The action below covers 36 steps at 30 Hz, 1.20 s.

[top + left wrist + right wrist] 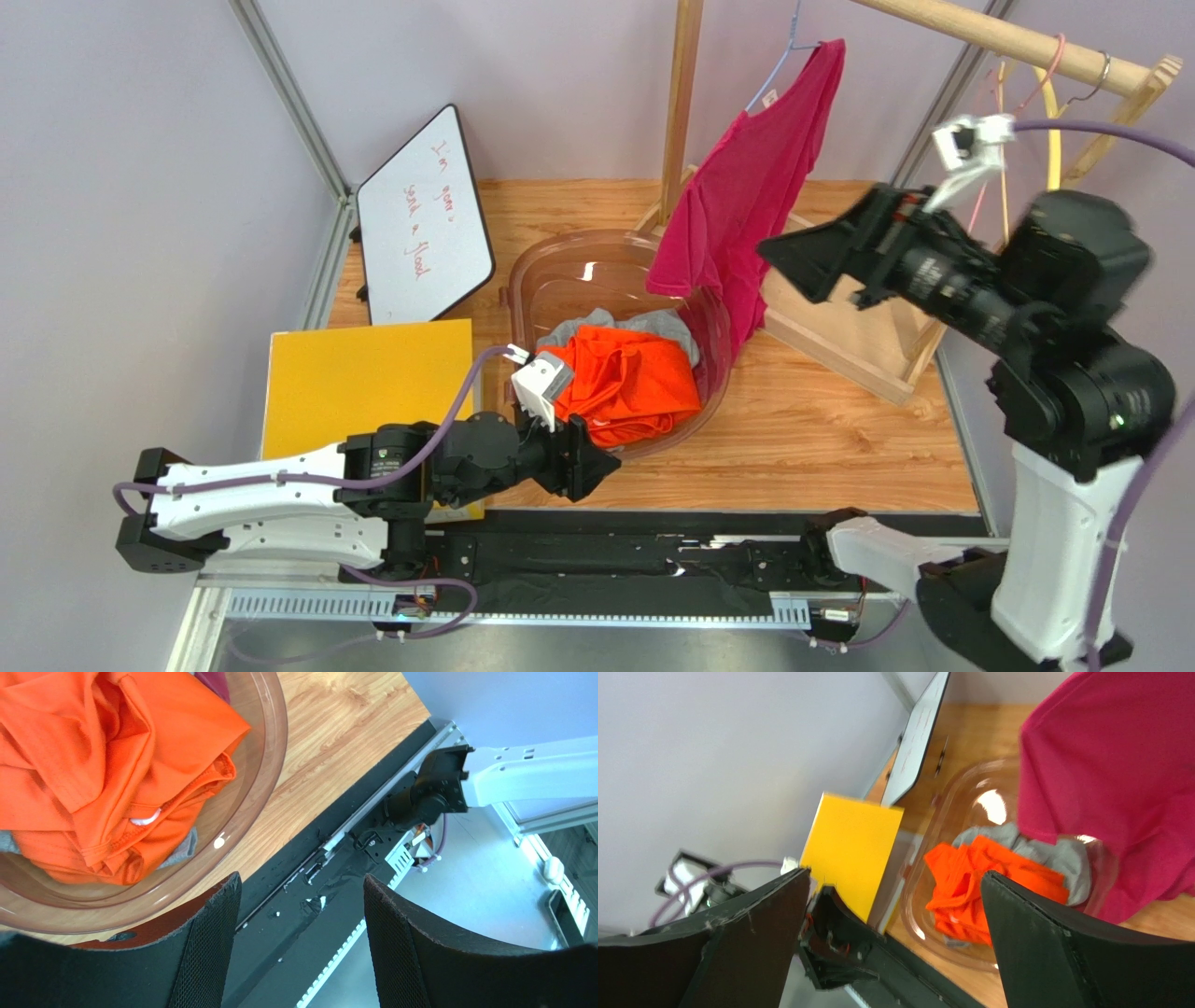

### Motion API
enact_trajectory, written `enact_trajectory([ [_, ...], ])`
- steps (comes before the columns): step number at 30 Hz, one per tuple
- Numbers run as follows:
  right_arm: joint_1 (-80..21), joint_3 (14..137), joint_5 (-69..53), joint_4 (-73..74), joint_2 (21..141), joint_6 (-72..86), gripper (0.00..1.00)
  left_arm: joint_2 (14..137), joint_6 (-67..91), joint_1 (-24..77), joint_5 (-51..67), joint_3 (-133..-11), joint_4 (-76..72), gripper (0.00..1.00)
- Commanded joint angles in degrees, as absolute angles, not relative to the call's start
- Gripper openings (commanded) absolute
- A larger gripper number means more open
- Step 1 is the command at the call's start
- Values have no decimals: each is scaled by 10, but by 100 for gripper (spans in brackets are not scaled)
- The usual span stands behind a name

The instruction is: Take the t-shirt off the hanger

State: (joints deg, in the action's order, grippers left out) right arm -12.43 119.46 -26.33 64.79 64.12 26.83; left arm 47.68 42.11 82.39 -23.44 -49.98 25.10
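While t-shirt point(744, 196) hangs, R gripper point(892, 880) gapes.

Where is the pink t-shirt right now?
In the top view, the pink t-shirt hangs right of centre from a hanger on the wooden rack. Its lower end droops over the right edge of the clear basket.

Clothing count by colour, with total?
Pink t-shirt: 1, hanging, tail draped into the tub
Orange garment: 1, bunched in the tub
Grey garment: 1, mostly under the orange one
Total: 3 as far as the pile shows
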Motion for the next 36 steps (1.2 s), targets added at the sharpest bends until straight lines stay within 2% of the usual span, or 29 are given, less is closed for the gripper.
enact_trajectory([
  [1, -345, 1136, -46, 628, 677, 237, 100, 475, 432, 823, -265, -509, 254, 70],
  [3, -419, 1077, 45, 601, 672, 235, 100, 475, 441, 823, -272, -514, 268, 69],
  [5, -448, 1027, 122, 565, 655, 250, 100, 464, 448, 823, -275, -512, 276, 68],
  [6, -471, 964, 143, 551, 648, 258, 100, 459, 460, 823, -278, -507, 286, 68],
  [12, -539, 772, 192, 472, 600, 294, 100, 410, 484, 823, -286, -466, 299, 68],
  [13, -547, 710, 199, 461, 586, 301, 100, 403, 488, 822, -287, -461, 298, 68],
  [16, -555, 596, 172, 369, 487, 325, 100, 387, 469, 823, -271, -433, 266, 69],
  [17, -555, 516, 134, 306, 459, 330, 100, 381, 464, 823, -263, -412, 235, 69],
  [22, -555, 318, 64, 155, 276, 387, 100, 320, 425, 822, -186, -309, 94, 70],
  [23, -555, 263, 66, 143, 248, 395, 100, 309, 422, 823, -160, -265, 40, 70],
  [29, -555, 120, 84, 140, 37, 436, 100, 195, 417, 823, -70, -59, -224, 71],
  [31, -555, 76, 99, 170, -35, 444, 100, 169, 419, 823, -61, -8, -260, 71],
  [36, -555, 41, 97, 139, 25, 451, 100, 91, 405, 824, -39, 25, -227, 71],
])
